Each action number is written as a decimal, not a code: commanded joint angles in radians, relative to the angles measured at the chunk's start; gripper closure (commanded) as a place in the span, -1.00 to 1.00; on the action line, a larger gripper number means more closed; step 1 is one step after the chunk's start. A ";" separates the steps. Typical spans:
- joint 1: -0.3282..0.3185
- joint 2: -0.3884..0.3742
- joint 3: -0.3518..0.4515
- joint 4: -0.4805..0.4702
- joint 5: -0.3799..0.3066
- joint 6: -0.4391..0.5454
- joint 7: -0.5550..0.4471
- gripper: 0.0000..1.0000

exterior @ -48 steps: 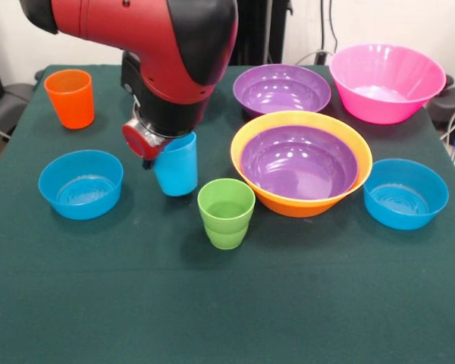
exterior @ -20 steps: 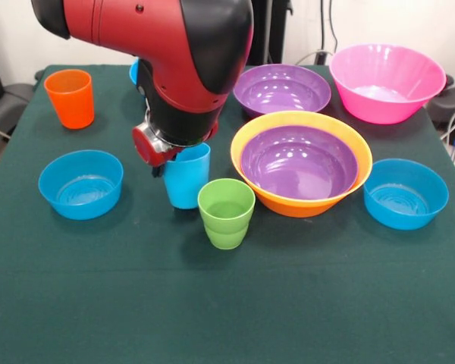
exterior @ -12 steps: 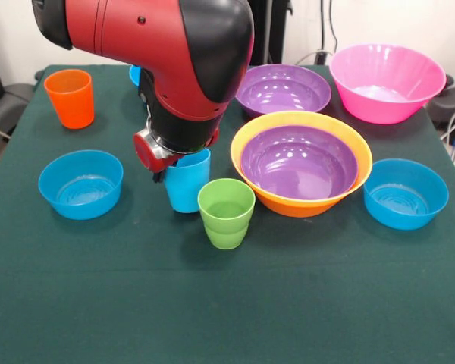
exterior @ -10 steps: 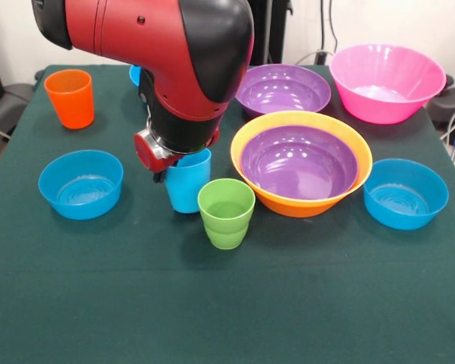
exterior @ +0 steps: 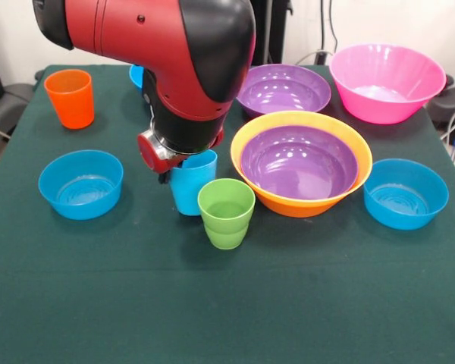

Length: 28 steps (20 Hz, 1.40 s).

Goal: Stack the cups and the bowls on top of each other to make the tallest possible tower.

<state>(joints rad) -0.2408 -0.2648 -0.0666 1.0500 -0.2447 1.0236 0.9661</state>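
Observation:
My gripper [exterior: 180,164] sits under the red and black arm and grips the rim of the light blue cup [exterior: 191,189], which hangs just left of and behind the green ridged cup [exterior: 226,212]. The fingers are mostly hidden by the wrist. The orange cup [exterior: 70,97] stands at the far left. A purple bowl [exterior: 299,163] is nested inside the large orange-yellow bowl [exterior: 296,205]. A second purple bowl [exterior: 283,89] and the pink bowl [exterior: 385,82] stand behind it. Blue bowls stand at the left [exterior: 80,183] and right [exterior: 405,192]. A third blue bowl [exterior: 136,74] peeks out behind the arm.
All things stand on a dark green tablecloth [exterior: 227,303]. The cloth's near half holds nothing. The arm's bulk hides the table area behind the light blue cup.
The arm has carried the light blue cup to the right and a little nearer, so it now hangs close beside the green cup. Nothing else has moved.

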 commanded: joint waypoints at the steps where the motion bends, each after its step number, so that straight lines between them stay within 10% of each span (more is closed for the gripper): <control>1: 0.025 0.003 0.059 -0.010 0.038 0.089 0.163 1.00; 15: 0.056 -0.060 0.009 0.033 0.057 0.212 0.152 1.00; 28: 0.064 -0.003 0.005 -0.002 0.042 0.108 0.156 1.00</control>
<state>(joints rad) -0.2019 -0.2955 -0.1189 1.0502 -0.1979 1.1430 0.9661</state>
